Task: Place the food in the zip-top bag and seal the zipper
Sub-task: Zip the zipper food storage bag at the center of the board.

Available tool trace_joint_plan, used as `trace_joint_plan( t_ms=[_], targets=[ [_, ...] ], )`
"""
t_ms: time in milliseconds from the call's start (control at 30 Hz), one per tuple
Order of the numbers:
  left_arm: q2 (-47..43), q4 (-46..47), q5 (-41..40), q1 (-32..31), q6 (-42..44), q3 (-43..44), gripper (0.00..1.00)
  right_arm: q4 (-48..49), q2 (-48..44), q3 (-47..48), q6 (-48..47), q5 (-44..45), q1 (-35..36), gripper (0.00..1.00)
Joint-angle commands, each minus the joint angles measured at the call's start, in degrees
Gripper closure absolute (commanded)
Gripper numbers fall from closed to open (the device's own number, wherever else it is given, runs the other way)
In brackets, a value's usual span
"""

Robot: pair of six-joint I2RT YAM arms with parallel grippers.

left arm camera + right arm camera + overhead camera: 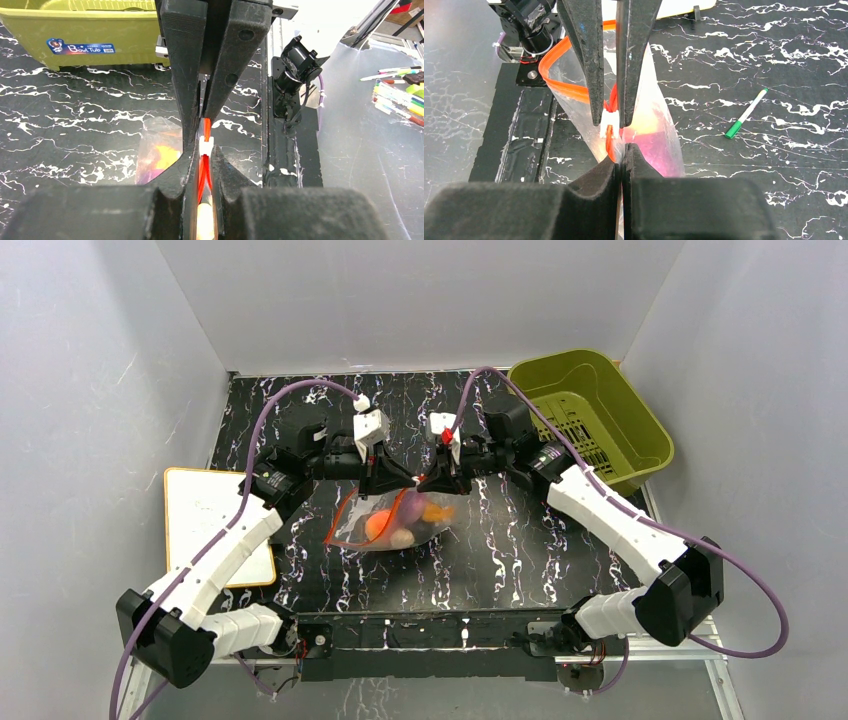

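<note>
Over the middle of the table (520, 550), my two claws meet tip to tip at the top edge of the zip-top bag (355, 528). My left claw (205, 167) is narrowed almost to nothing, pinching the red-orange zipper (558, 84) between its pads. My right claw (622, 160) is pressed fully together, and the same strip runs in between its fingers. A small white slider (609, 129) sits on the zipper right where the two claws face each other, just beside both sets of fingertips. Past the slider, seen from my right wrist, the two halves of the strip bow apart into an open loop, so that stretch of the mouth is not sealed.

The bag hangs down from the claws toward my bases. The food (400, 525) is inside it, showing through the clear plastic as orange, beige, pink and purple.

An olive-green basket (590, 410) stands at the far right corner. A white board (210, 520) lies at the left edge. A white pen (745, 114) with a green cap lies on the table, well apart from the bag.
</note>
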Motion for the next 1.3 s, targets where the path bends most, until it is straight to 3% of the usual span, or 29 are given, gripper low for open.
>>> trace_joint_plan(
  t_ms=[0, 433, 667, 700, 767, 833, 1267],
  targets=[
    [-1.6, 0.21, 2.46, 0.28, -1.61, 1.79, 1.0, 0.54, -1.05, 2.38, -1.34, -1.68, -0.59, 1.0],
    [-3.17, -6.98, -0.63, 0.27, 3.95, 0.55, 1.0, 11.22, -5.32, -2.81, 6.68, -2.14, -2.17, 1.0],
    [-4.17, -5.74, -1.24, 0.27, 3.13, -0.59, 1.0, 7.08, -5.59, -1.99, 5.18, -1.79, -2.18, 1.0],
    [-4.1, -5.32, -0.98, 0.27, 2.99, -0.52, 1.0, 5.37, -5.25, -0.83, 4.14, -2.47, -2.24, 0.96],
    [-3.97, -3.92, -0.3, 0.27, 1.99, -0.41, 1.0, 1.6, -4.28, 1.32, 2.16, -2.38, -2.16, 0.76],
    [-3.74, -2.28, 0.27, 0.27, 0.91, -0.45, 1.0, -1.08, -3.76, 2.98, 0.38, -2.38, -2.17, 0.7],
    [-2.68, -0.73, 1.77, 0.29, 0.26, 0.31, 1.0, -2.63, -0.32, 5.62, -1.92, 3.01, 2.52, 0.7]
  ],
)
